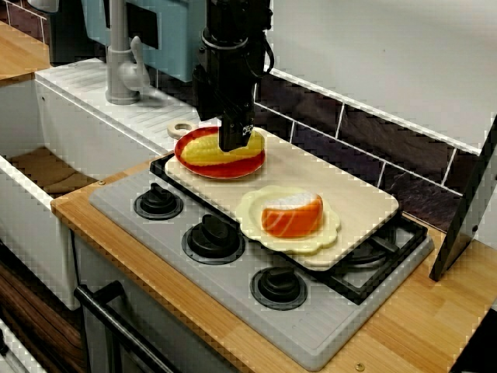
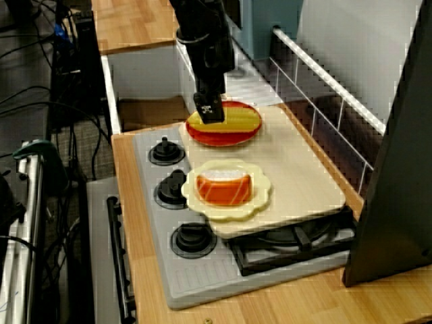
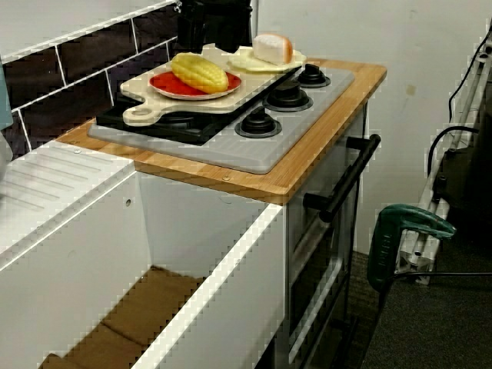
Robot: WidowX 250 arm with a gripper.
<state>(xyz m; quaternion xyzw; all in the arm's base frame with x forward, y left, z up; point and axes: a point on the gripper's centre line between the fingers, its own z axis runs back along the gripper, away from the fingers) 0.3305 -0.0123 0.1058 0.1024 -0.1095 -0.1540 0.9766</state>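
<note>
Yellow and ridged, the plastic corn cob lies lengthwise in a shallow red plate, whose raised rim probably keeps the rounded cob from rolling off. The black claw reaches down at a slight tilt from above onto the cob and touches it or nearly does. Its fingers read as one dark block in the view from the front, but the view from the side shows its dark bulk behind the cob, and the claw is open, not closed on the corn. The plate sits at the far left end of a pale, matte cutting board. The board is laid across the black burner grate, seemingly to give a flat, level surface. Nearer and to the right on the same board, a cream plate with a scalloped edge carries a glossy orange-and-white salmon piece. Three round black knobs line the near edge of the grey stove top, which is set into the wooden tabletop.
</note>
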